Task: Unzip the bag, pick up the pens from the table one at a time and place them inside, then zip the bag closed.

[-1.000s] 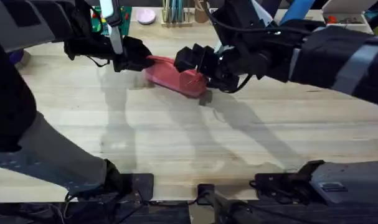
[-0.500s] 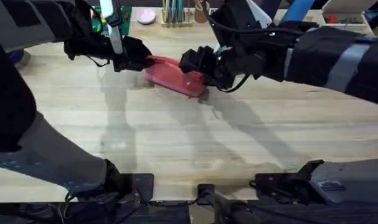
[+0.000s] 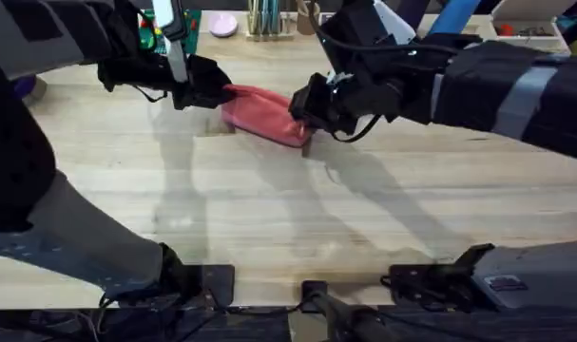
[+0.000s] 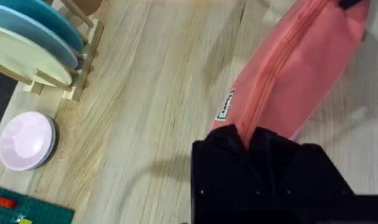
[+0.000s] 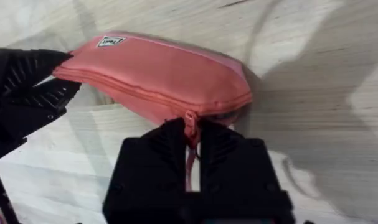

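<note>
The coral-pink bag [image 3: 259,112] lies lengthwise on the table [image 3: 269,209] at the back middle, stretched between both grippers. My left gripper [image 3: 212,92] is shut on the bag's left end; in the left wrist view its black fingers [image 4: 273,152] pinch the bag [image 4: 288,68] just below a small label. My right gripper [image 3: 302,109] is at the bag's right end. The right wrist view has that gripper [image 5: 190,127] closing on the zipper pull [image 5: 190,118], with the bag [image 5: 151,65] just beyond it. The zipper line runs along the bag's length. The pens are out of view.
A wooden rack with teal and cream plates [image 4: 33,43], a small pink dish [image 4: 27,140] and a green board [image 4: 27,211] stand behind the bag's left end. The rack of plates is at the back edge. Bare planks stretch in front of the bag.
My right gripper has gone from open to nearly shut at the bag's right end. The left gripper and the bag's left end have stayed put.
</note>
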You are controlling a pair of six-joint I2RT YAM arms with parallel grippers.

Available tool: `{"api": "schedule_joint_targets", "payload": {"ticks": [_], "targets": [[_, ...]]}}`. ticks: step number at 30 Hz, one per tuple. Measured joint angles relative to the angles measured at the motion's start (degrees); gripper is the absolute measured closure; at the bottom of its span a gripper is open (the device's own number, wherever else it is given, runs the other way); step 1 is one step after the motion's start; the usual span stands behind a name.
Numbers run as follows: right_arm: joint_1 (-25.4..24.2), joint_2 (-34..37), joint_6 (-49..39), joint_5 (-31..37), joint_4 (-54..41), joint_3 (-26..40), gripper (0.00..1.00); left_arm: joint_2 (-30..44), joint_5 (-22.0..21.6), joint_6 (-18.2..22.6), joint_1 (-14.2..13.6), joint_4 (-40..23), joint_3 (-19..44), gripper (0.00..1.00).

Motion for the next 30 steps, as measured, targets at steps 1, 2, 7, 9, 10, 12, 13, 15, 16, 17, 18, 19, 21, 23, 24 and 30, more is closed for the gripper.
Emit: {"api": "schedule_joint_targets", "payload": {"ticks": [1, 2, 7, 9, 10, 12, 13, 15, 16, 17, 18, 19, 21, 23, 24, 30], "targets": [[0.0, 0.01, 0.0, 0.0, 0.03, 0.0, 0.909, 0.0, 0.0, 0.0, 0.0, 0.04, 0.0, 0.958], [0.0, 0.0, -0.02, 0.0, 0.06, 0.0, 0.929, 0.0, 0.0, 0.0, 0.0, 0.06, 0.0, 0.958], [-0.07, 0.0, 0.0, -0.05, 0.08, 0.0, 0.971, 0.0, 0.0, 0.0, 0.0, 0.06, 0.0, 0.958], [-0.7, -0.31, -0.02, -0.64, 0.07, 0.0, 0.97, 0.0, 0.0, 0.0, 0.0, 0.1, 0.0, 0.958], [-0.89, -0.52, -0.11, -0.78, 0.08, 0.0, 0.967, 0.0, 0.0, 0.0, 0.0, 0.14, 0.0, 0.958], [-1.26, -1.06, -0.45, -0.92, 0.05, 0.0, 0.966, 0.0, 0.07, 0.0, 0.0, 0.11, 0.0, 0.958], [-1.48, -1.45, -0.48, -0.94, 0.0, 0.0, 0.966, 0.0, 0.13, 0.0, -0.02, 0.1, 0.0, 0.958], [-1.87, -2.34, -0.52, -1.07, -0.24, 0.0, 0.966, 0.0, 0.25, 0.0, -0.11, 0.08, 0.0, 0.958], [-2.0, -2.79, -0.61, -1.11, -0.42, 0.0, 0.966, 0.0, 0.34, 0.0, -0.18, 0.06, 0.0, 0.958], [-2.1, -3.19, -0.66, -1.11, -0.62, 0.0, 0.966, 0.0, 0.44, 0.0, -0.24, 0.06, 0.0, 0.958], [-2.24, -3.6, -0.68, -1.14, -0.85, 0.0, 0.966, 0.0, 0.51, -0.01, -0.37, 0.04, 0.0, 0.958], [-2.35, -3.92, -0.68, -1.16, -1.04, 0.0, 0.967, 0.0, 0.6, 0.0, -0.46, 0.04, 0.0, 0.958], [-2.54, -4.31, -0.68, -1.31, -1.34, 0.0, 0.968, 0.0, 0.7, 0.0, -0.6, -0.01, 0.0, 0.958], [-2.75, -4.43, -0.72, -1.42, -1.64, 0.0, 0.969, 0.0, 0.82, 0.0, -0.66, -0.14, 0.0, 0.958], [-2.88, -4.49, -0.77, -1.53, -1.89, 0.0, 0.969, 0.0, 0.9, 0.0, -0.7, -0.19, 0.0, 0.958], [-4.44, -6.21, -1.51, -2.6, -3.62, 0.0, 0.969, 0.0, 1.73, -0.02, -1.36, -0.64, 0.0, 0.958]]}}
